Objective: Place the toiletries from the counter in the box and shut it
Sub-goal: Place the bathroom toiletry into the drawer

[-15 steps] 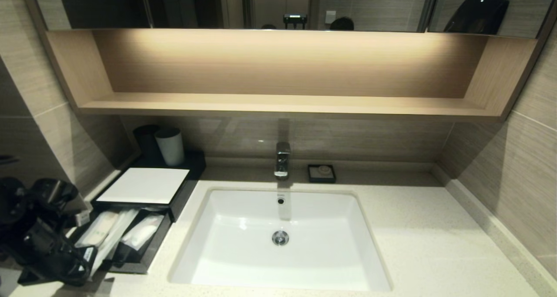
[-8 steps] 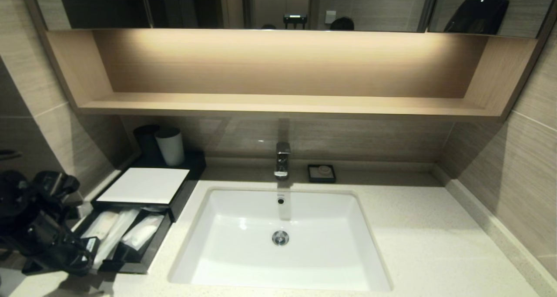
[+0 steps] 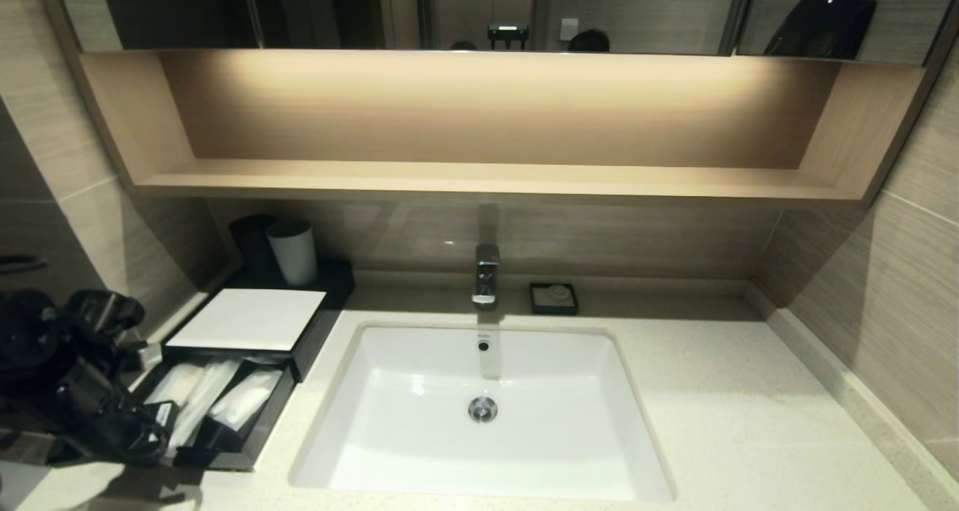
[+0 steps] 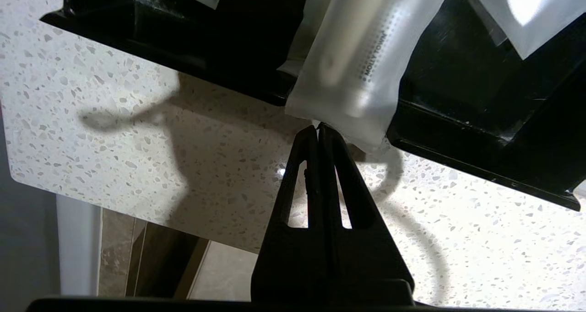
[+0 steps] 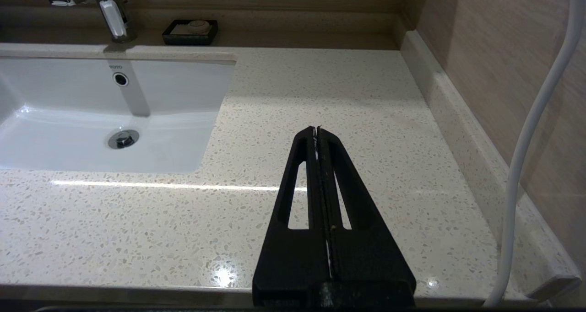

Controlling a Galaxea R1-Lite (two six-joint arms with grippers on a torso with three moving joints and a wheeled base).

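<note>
Speckled surface (image 3: 719,421): box (image 3: 247,320) drawer (image 3: 232,451) out, packet (image 4: 352,60) overhanging its rim. Left tool (image 4: 318,126) clenched empty beside it; right tool (image 5: 317,129) clenched, idle.

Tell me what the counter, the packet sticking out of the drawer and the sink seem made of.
Counter: polished stone or composite, cream with dark flecks and glare spots. Packet: frosted plastic film, semi-translucent, a stick showing through, printed lettering. Sink: glossy white, likely glazed ceramic, with sharp highlights. Drawer: smooth black, probably plastic or lacquered.
</note>
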